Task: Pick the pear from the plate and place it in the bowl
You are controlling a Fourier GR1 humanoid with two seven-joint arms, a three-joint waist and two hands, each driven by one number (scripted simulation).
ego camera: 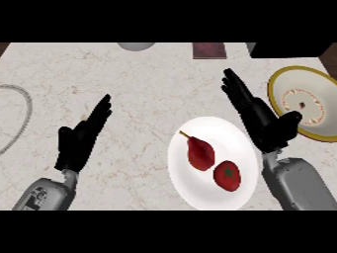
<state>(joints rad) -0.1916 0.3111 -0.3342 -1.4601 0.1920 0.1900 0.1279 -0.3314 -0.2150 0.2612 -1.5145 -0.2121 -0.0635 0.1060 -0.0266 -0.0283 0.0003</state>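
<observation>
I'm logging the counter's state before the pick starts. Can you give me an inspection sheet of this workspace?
Surface: pale marbled counter, dark wood at both far corners.
Job's things: red pear lying on the white plate; yellow-rimmed bowl at the right.
Clutter: red tomato beside the pear on the plate; thin ring at the left edge; grey round object, dark red item and black block at the far edge.
Hands: left hand open; right hand open between plate and bowl.
Cables: nothing seen.
Surroundings: nothing seen.

grey object (136, 46) cut off, maroon item (209, 50) cropped
</observation>
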